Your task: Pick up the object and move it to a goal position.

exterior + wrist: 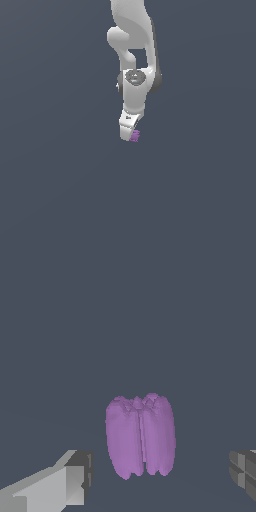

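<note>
The object (pixel 140 436) is a purple, lumpy piece with lengthwise ridges. In the wrist view it stands between my two fingertips, with a clear gap on each side. My gripper (pixel 162 473) is open around it, touching it on neither side. In the exterior view the white arm reaches down and the object (pixel 134 135) shows as a small purple bit at the tip of my gripper (pixel 128 134), mostly hidden by the hand.
A plain dark grey surface (pixel 60 190) fills both views. No other objects or edges show.
</note>
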{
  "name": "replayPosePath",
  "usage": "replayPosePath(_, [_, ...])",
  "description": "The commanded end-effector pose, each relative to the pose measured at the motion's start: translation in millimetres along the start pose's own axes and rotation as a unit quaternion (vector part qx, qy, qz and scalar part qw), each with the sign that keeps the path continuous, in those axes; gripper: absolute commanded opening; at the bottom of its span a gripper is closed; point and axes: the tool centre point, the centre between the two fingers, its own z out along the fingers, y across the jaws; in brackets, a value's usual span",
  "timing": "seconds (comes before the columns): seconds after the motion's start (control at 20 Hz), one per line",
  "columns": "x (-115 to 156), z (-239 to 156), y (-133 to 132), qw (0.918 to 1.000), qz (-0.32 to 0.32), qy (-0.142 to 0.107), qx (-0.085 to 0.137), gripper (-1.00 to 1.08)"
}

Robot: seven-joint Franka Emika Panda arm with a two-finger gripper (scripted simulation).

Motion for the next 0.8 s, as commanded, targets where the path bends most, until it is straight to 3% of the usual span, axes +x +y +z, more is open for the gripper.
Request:
replayPosePath(0.0, [0, 2, -4, 0.9998, -0.020, 0.001, 0.000, 1.00])
replayPosePath(0.75, [1, 15, -8, 0.9991, -0.042, 0.002, 0.000, 1.00])
